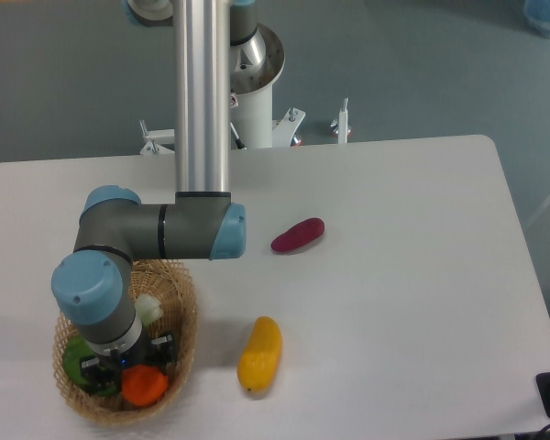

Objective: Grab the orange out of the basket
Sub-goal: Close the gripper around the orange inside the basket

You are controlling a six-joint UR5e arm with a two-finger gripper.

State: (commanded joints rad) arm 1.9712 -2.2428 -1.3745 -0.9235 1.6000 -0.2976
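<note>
The broad white rectangular table (394,302) takes up most of the room in front of me, its far edge running along the grey floor. Over its near left part reaches the silver and grey arm with pale blue joint caps (160,229), its long tube coming down from the far side and its wrist bending straight down into the oval woven tan wicker basket (185,312), which sits at the near left corner of the table. The gripper (133,365) hangs inside the basket, right above the small round bright orange fruit (145,387), which lies against the basket's near wall. The fingers show below the wrist, spread apart, but I cannot tell whether they touch the orange. Just left of the orange, also in the basket, lies a round green fruit (73,362), partly covered by the wrist, and a small whitish piece (148,307) shows at the wrist's right side, toward the basket's far rim. Outside the basket, near the table's front edge and just right of the basket, lies an elongated yellow-orange fruit (260,355). Farther back, toward the middle of the table, rests a dark red oblong piece (298,235), well apart from the rest.
</note>
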